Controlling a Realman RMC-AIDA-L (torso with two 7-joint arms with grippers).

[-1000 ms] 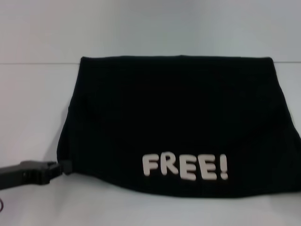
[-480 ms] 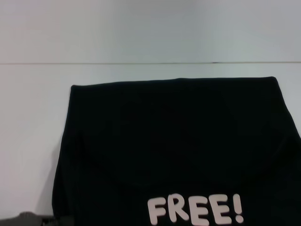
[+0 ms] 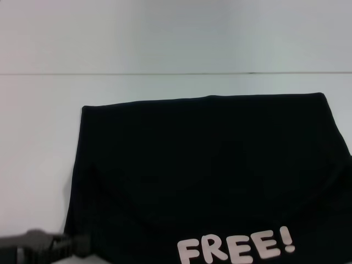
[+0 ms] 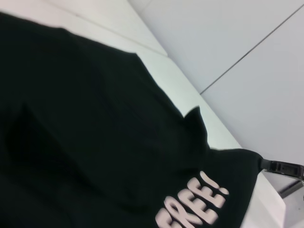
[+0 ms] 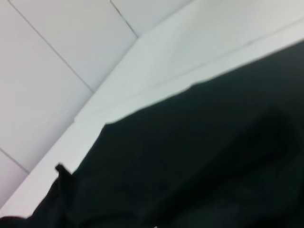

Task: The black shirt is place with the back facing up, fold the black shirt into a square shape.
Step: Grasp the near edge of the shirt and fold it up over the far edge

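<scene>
Head view | black shirt (image 3: 209, 165) folded | left gripper (image 3: 74, 245) at near-left corner

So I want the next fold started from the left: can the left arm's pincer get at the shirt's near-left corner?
Probably yes. The left pincer sits right at the near-left corner of the black shirt, apparently touching it, with only bare table beside it and nothing in between.
</scene>
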